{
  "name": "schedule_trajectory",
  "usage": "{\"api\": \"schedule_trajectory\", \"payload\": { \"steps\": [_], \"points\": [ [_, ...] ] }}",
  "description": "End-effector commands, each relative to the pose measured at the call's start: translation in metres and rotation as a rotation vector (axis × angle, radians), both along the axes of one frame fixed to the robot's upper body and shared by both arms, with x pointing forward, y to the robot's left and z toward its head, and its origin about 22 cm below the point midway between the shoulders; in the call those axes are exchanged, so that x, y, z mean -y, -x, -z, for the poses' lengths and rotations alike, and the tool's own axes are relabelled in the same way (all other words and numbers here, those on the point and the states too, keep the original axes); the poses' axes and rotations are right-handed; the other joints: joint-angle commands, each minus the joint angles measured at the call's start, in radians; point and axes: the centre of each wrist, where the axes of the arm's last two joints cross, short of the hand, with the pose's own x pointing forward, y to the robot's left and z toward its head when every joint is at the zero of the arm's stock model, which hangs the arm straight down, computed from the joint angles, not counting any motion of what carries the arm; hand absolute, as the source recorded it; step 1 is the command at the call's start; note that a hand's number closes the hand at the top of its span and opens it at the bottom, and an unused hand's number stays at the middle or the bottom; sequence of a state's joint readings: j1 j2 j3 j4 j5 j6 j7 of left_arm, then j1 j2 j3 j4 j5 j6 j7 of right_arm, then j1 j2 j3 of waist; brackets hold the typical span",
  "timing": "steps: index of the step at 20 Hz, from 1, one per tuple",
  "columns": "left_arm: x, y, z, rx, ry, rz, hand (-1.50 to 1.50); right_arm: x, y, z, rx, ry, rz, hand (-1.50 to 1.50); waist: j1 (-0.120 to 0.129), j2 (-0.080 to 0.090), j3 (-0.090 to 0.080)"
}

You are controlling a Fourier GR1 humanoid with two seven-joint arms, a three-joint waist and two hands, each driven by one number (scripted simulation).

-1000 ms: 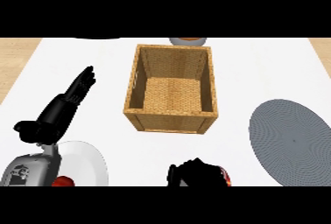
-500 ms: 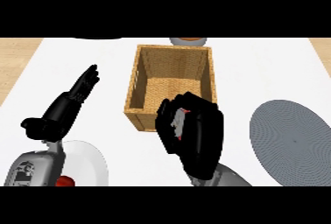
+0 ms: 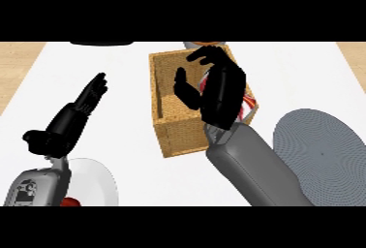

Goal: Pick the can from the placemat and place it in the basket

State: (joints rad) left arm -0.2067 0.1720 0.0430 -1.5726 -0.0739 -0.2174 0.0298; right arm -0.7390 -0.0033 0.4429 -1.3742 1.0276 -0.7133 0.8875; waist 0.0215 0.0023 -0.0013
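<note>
Head view: the woven basket stands at about twelve o'clock from the counter's middle, its near wall facing the lower edge, and the right hand hangs over its open top, the grey forearm running down to five o'clock. That hand's fingers and thumb are spread open, not closed round the can, of which some red and white shows by the thumb and at the hand's three o'clock side, above the basket's right rim; whether the can touches the basket's floor cannot be told, since the hand covers it. The grey round placemat lies on the white counter at four o'clock from the basket, well apart from the can and partly covered by the forearm. The left hand shows at nine o'clock from the basket, fingers straight and pointing toward one o'clock, holding nothing and apart from the basket. A white plate sits at seven o'clock, with something red at its lower edge. A dark round thing is cut off at eleven o'clock
</note>
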Motion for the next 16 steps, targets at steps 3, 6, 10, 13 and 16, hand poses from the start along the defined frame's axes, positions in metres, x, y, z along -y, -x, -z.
{"api": "schedule_trajectory", "payload": {
  "steps": [3, 6, 10, 13, 16],
  "points": [
    [0.004, 0.01, -0.011, 0.002, -0.008, -0.019, 0.0, -0.009, -0.017, 0.011, 0.022, 0.017, -0.022, -1.5, -0.008, -0.002, 0.001],
    [-0.022, 0.017, -0.001, -0.01, -0.003, -0.028, 0.0, 0.008, -0.026, -0.014, 0.047, -0.034, -0.063, -1.5, -0.012, -0.002, 0.001],
    [-0.007, 0.015, 0.003, -0.012, 0.008, -0.007, 0.0, 0.007, -0.023, -0.035, 0.11, -0.154, -0.097, -1.5, -0.015, -0.003, 0.002],
    [-0.002, 0.007, 0.006, 0.011, 0.006, -0.022, 0.0, 0.006, -0.025, -0.036, 0.092, -0.245, -0.083, -1.5, -0.015, -0.002, 0.001],
    [-0.009, 0.012, 0.0, -0.013, 0.011, -0.037, 0.0, 0.034, -0.011, -0.046, 0.074, -0.363, -0.046, -1.5, -0.03, -0.007, 0.002]
  ]
}}
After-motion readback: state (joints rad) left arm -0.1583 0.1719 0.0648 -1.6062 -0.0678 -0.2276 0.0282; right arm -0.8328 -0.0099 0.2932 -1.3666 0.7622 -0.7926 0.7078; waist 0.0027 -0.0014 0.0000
